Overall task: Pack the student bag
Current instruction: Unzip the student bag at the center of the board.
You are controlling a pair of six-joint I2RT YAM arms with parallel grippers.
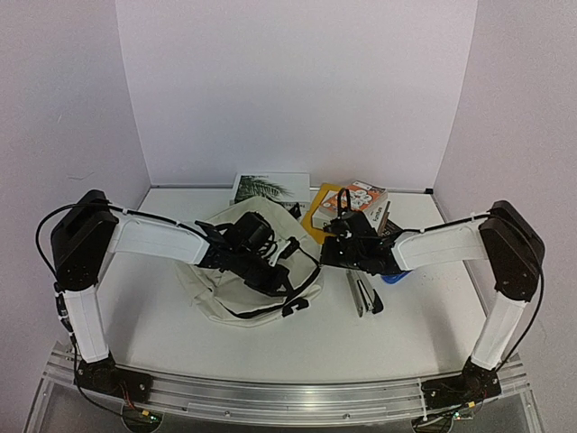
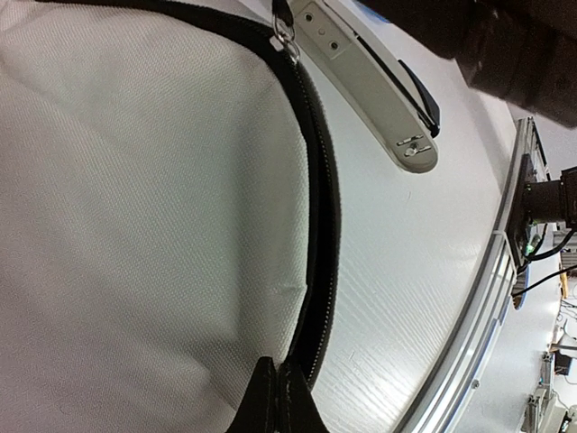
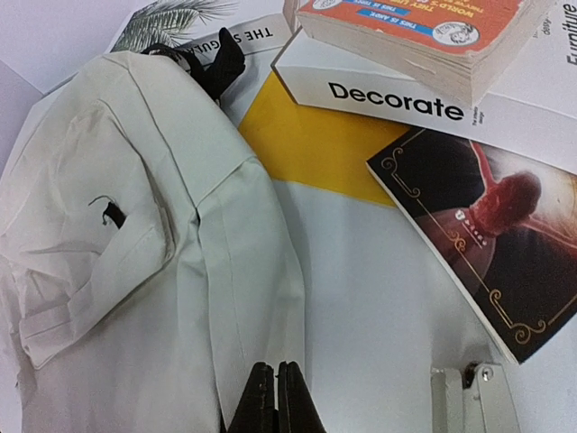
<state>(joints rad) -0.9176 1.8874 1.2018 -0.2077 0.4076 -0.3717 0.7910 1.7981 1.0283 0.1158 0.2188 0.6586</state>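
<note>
Student bag: slumped flat on the desk, directly beneath the left jaws. Cream panel spreads ahead and to the left of them. Also runs under and to the left of the right jaws.

Left jaws: pressed fully together, tips right at the black zipper along the bag's edge. Cannot tell whether a fold of cloth is nipped between them.

Right jaws: closed tight, nothing visible between them. Tips sit over the bag's side seam, bare desk just to their right.

Handling, judged from the look of it:
- Soft woven cloth, no stiffness of its own. Likely to drape and fold rather than lift as one piece.
- Probably light in this flat state.
- Coarse weave, so not slippery. Not fragile.
- Mouth likely to fall shut unless held open.

Where to take hold: zipper band or the metal pull far ahead of the left jaws, both firmer than plain panel. Black strap as a fallback.

Nearby: stapler ahead-right of the left jaws, apart from the bag. Books ahead-right of the right jaws.
</note>
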